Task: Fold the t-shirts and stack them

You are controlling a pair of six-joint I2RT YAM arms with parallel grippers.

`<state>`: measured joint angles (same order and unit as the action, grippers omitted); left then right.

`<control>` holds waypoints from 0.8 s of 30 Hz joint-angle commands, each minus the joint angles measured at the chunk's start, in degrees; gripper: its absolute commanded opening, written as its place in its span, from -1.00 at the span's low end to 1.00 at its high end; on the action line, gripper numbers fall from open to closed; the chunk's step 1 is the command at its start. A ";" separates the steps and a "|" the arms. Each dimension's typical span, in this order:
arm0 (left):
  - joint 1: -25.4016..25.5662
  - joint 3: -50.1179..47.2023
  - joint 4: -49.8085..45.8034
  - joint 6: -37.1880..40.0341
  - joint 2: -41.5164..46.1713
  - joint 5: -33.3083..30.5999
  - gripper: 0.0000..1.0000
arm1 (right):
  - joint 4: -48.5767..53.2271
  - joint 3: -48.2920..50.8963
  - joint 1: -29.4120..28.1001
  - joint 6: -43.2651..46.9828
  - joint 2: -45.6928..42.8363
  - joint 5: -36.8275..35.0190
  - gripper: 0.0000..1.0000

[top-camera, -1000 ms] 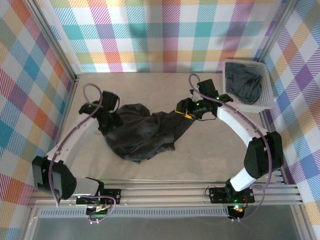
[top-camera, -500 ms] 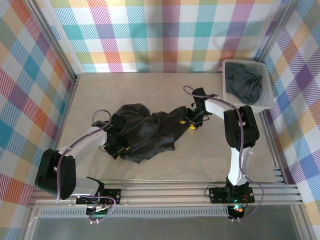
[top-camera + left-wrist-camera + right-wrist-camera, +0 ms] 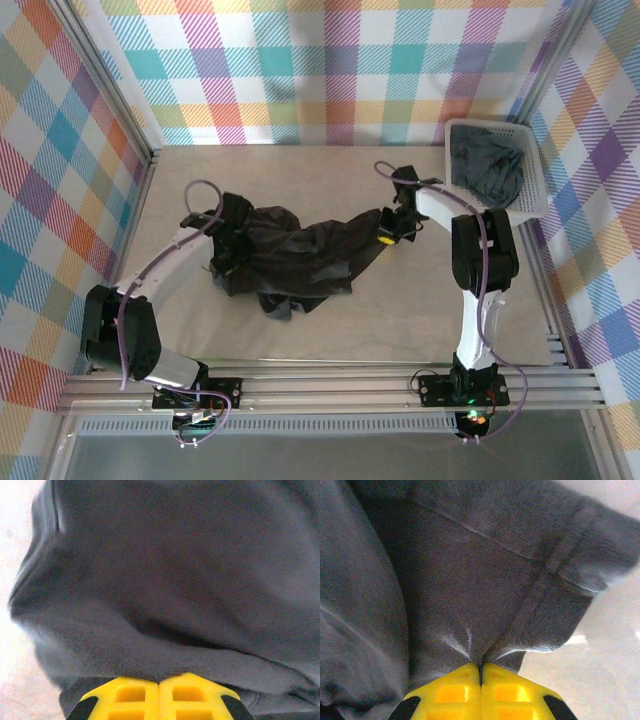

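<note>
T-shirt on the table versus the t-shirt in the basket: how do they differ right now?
The table t-shirt lies stretched across the tabletop; the basket t-shirt is bunched inside the white lattice basket. The table t-shirt is pinched by the left gripper and right gripper; the basket t-shirt is untouched. The table one looks blacker, the basket one greyer. Both are wrinkled and unfolded.

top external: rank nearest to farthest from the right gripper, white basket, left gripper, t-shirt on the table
1. t-shirt on the table, pinched in the right gripper
2. white basket, off to its right
3. left gripper, at the shirt's left end
</note>
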<state>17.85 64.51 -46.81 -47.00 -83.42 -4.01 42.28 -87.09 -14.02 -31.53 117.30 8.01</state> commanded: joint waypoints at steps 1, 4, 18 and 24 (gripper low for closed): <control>-1.30 5.24 -1.68 6.60 -2.01 -1.50 -1.00 | 3.24 -6.58 2.27 3.36 -0.40 -4.02 -1.00; -1.32 9.63 0.83 9.40 -5.82 2.25 -1.00 | 4.70 -10.63 2.42 4.50 -0.19 -4.34 -1.00; -4.63 24.47 -11.09 15.23 -17.37 -11.92 -1.00 | 9.66 -14.64 3.64 6.33 -0.75 -10.88 -1.00; -6.78 19.52 -3.83 17.35 -14.91 -3.81 -0.15 | 10.15 -15.16 3.65 7.27 -0.55 -8.14 -1.00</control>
<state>11.86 86.00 -52.38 -31.55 -100.90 -10.17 50.81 -100.84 -10.83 -25.85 117.30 -0.97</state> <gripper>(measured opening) 0.329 0.044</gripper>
